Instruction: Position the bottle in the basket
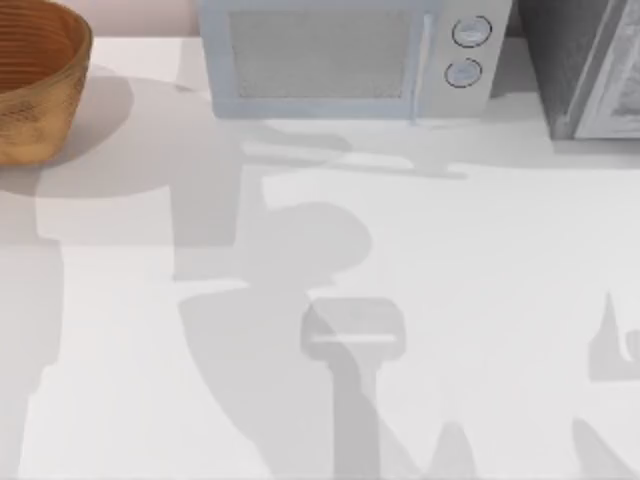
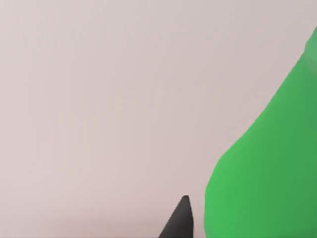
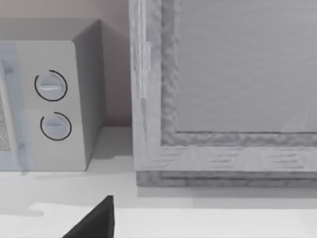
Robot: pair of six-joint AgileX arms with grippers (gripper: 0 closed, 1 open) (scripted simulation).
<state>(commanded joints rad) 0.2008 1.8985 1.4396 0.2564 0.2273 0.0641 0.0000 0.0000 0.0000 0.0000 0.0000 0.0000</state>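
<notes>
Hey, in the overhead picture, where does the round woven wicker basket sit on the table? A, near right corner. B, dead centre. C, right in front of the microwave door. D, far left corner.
D: the round woven wicker basket sits at the table's far left corner, left of the pale microwave.

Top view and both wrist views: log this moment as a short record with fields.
basket: wicker basket at the table's far left corner, nothing visible inside the part in view
bottle: green bottle close beside a dark fingertip of the left tool, off the table; grip not visible
microwave: white microwave at the table's far edge, two round dials, door shut
second appliance: grey box right of the microwave
right tool: one dark fingertip, facing the appliances
</notes>
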